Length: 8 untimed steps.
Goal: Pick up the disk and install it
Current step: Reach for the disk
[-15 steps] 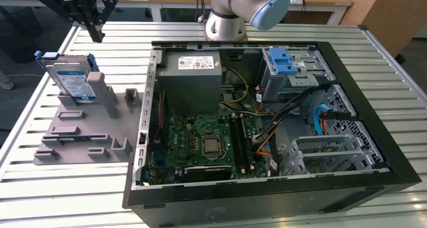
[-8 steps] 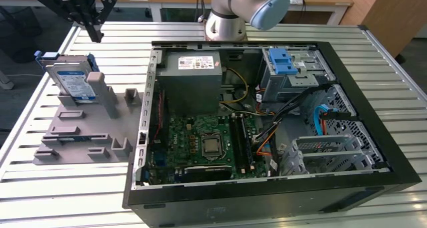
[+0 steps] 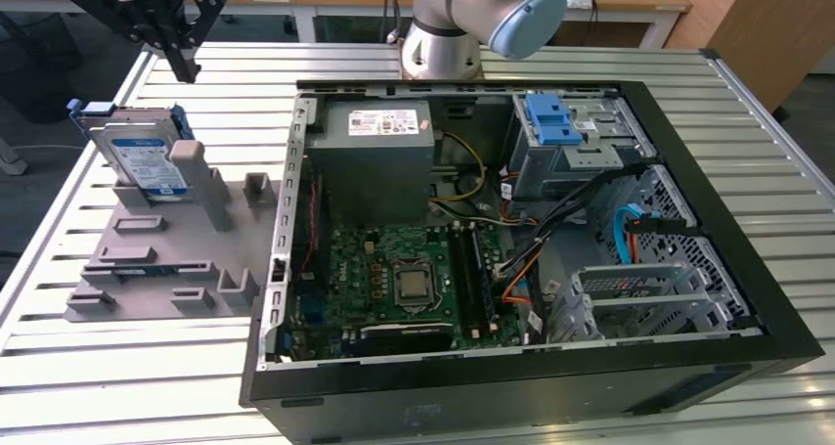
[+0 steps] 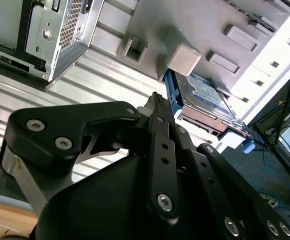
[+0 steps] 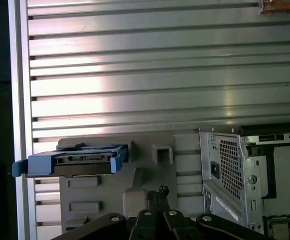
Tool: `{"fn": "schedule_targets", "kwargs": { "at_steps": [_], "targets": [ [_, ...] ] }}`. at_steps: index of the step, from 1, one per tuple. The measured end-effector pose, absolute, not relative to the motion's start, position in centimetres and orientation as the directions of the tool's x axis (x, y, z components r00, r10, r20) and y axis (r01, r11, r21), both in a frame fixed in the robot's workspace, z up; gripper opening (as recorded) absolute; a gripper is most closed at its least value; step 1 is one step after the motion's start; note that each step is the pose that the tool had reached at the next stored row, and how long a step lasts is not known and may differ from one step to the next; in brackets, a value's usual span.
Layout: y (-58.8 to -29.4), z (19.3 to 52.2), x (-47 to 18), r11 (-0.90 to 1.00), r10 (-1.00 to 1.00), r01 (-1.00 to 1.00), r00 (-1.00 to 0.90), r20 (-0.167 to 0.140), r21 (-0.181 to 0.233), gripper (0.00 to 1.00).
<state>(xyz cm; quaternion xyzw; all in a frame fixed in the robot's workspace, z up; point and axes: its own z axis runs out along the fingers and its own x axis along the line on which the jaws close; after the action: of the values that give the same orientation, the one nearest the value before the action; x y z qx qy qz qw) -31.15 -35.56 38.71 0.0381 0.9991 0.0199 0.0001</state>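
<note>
Hanging over the surface (image 3: 131, 377) at the exterior view's left, the fingers (image 3: 184, 62) are pointing down, closed tip to tip with nothing between them; both wrist views are showing them the same way. Near their tips the disk (image 3: 141, 158) is standing on edge in a grey holder (image 3: 144, 269), its blue-and-white label facing out and blue rails running along its edges; fingers and disk are apart, not touching. By my reading the pick-up step is only getting under way: the fingers are hovering near the disk and no grasp is made yet. Taking it is calling for the fingers to part enough to straddle it, to line up across its thin body rather than its broad face, and to be kept clear of the holder's post (image 3: 187, 161) that is standing just beside the label. Farther off, at the exterior view's right of the holder, the open case (image 3: 457, 406) is lying on its side with its board exposed, and at its far end a drive bay (image 3: 581, 152) with a blue latch (image 3: 554, 122) is sitting, seemingly the place for the disk; installing is not yet begun.
</note>
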Motion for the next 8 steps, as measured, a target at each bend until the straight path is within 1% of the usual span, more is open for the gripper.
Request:
{"fn": "schedule_targets", "kwargs": {
  "at_steps": [8],
  "targets": [
    [-35.56,38.71,-31.48,0.996,0.076,0.076,-0.997,0.001,0.040,0.11]
  ]
}}
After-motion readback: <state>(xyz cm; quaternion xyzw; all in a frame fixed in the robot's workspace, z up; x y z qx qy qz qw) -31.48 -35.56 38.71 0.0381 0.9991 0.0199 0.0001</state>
